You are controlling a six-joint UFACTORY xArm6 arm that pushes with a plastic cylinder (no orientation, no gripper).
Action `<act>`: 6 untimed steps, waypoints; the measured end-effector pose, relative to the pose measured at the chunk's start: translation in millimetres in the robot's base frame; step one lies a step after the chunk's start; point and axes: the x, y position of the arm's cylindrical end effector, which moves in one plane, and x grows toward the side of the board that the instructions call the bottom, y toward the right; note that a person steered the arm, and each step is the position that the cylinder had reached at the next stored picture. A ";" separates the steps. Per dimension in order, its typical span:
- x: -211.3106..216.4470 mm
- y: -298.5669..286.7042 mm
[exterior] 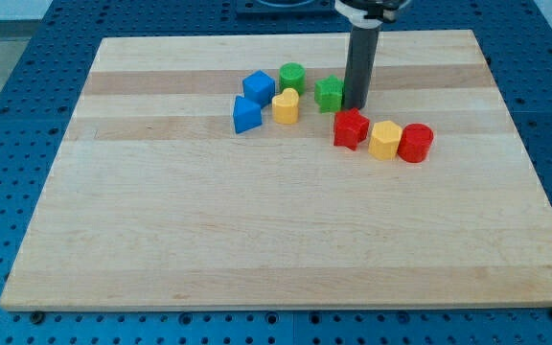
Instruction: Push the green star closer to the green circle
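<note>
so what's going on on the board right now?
My tip sits right against the green star, on its side toward the view's right. The green circle lies a short way toward the view's left, with a gap still between the two. A yellow heart sits just below the green circle. The other blocks are untouched by the tip.

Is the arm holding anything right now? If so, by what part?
Nothing is held. My tip stands on the board against the green star's right side in the view; the green circle lies further left.
</note>
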 end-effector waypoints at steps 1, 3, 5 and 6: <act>-3.9 -0.5; -8.7 -5.6; -8.7 -5.1; -8.1 15.1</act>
